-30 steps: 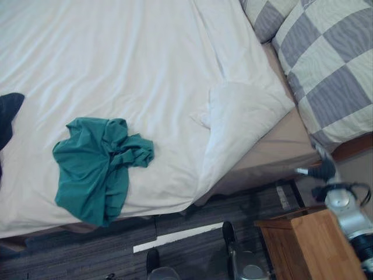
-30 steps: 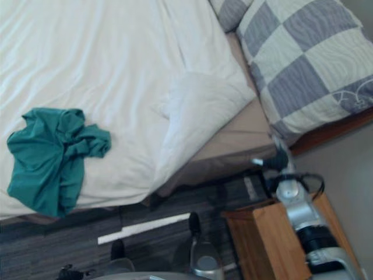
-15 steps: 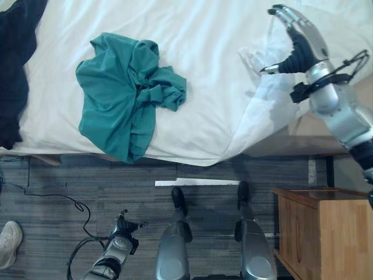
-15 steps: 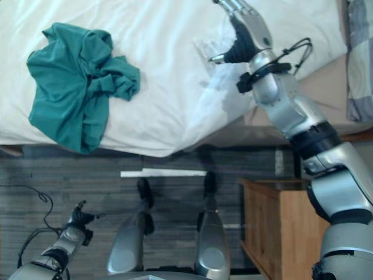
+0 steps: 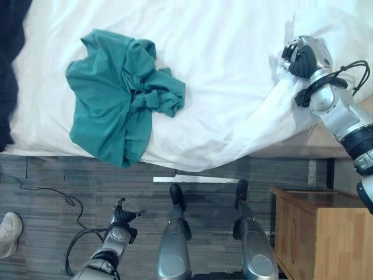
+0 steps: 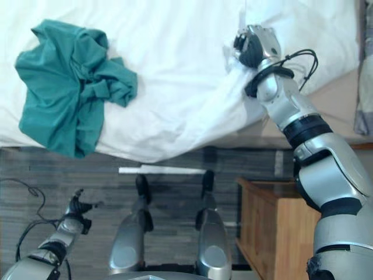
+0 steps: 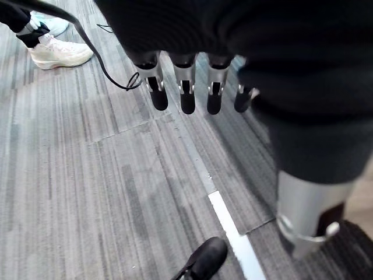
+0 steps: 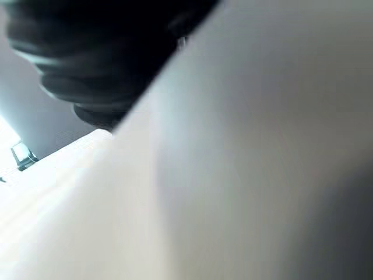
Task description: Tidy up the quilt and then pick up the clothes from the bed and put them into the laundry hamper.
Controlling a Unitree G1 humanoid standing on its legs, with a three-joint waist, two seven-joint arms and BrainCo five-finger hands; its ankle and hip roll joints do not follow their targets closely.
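Now, starting at the far left edge, a dark garment (image 5: 10, 64) lies on the bed (image 5: 326, 137), cut off by the frame, and below it on the grey floor (image 5: 52, 175) a person's white shoe (image 5: 9, 233) pokes in; the left wrist view catches that same shoe (image 7: 58, 52) on the striped carpet. Low down, the left hand (image 5: 119, 217) hangs idle above the floor, well apart from the bed, and its own wrist camera shows the fingers (image 7: 186, 87) straight and relaxed in a row, holding nothing. Moving along, one teal garment (image 5: 119, 96) sits crumpled on the white quilt (image 5: 221, 70), near the bed's front edge, its lower part draping toward the overhang. A white strip (image 5: 195, 179) marks the floor just below the hanging quilt. Over to the right, the right arm reaches in from the lower right and the right hand (image 6: 253, 46) is curled tight into a bunched fold of the quilt at its turned-back corner, pinching the cloth; its wrist view is too close to make out more than pale fabric. Bottom right, one wooden nightstand (image 5: 323, 233) stands beside the bed. Count so far: two garments, one quilt. No readable writing anywhere.
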